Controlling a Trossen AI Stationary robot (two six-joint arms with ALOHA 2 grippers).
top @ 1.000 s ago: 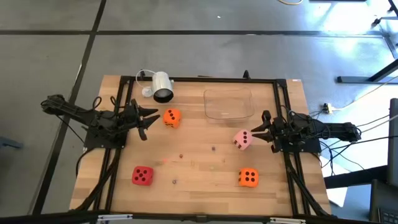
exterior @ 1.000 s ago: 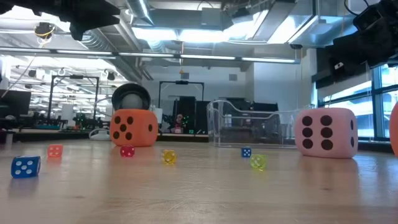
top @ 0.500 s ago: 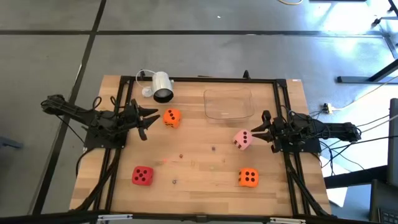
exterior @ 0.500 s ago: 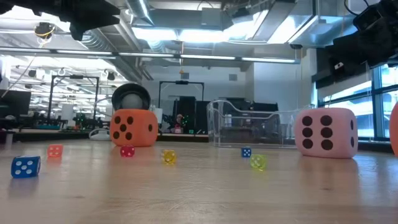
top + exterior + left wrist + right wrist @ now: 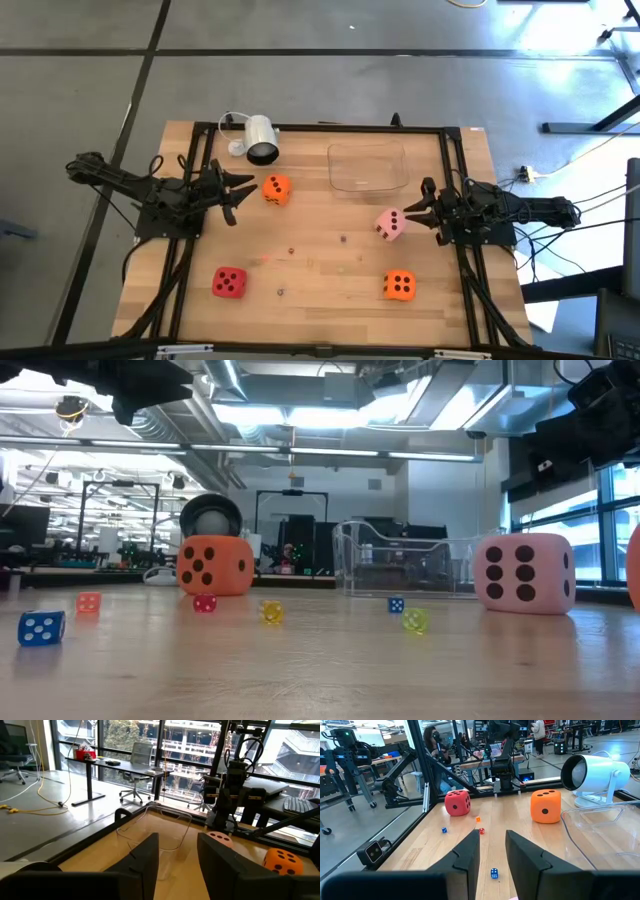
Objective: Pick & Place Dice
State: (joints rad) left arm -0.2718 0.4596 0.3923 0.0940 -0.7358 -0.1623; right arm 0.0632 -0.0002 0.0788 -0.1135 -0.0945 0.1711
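Four dice rest on the wooden table: an orange die [image 5: 277, 189] at the far left, a pale pink die [image 5: 390, 224] at the right, a second orange die [image 5: 399, 286] at the near right, and a red die [image 5: 229, 282] at the near left. My left gripper [image 5: 240, 198] is open and empty, just left of the far orange die. My right gripper [image 5: 412, 206] is open and empty, just right of the pink die. In the low view the orange die [image 5: 214, 565] and the pink die [image 5: 525, 572] sit flat on the table.
A clear plastic container [image 5: 368, 166] stands at the far middle. A white cylindrical lamp stands at the far left. Several tiny coloured dice [image 5: 272, 612] are scattered over the table's middle. Black frame rails [image 5: 180, 290] run along both sides. People show in the room behind.
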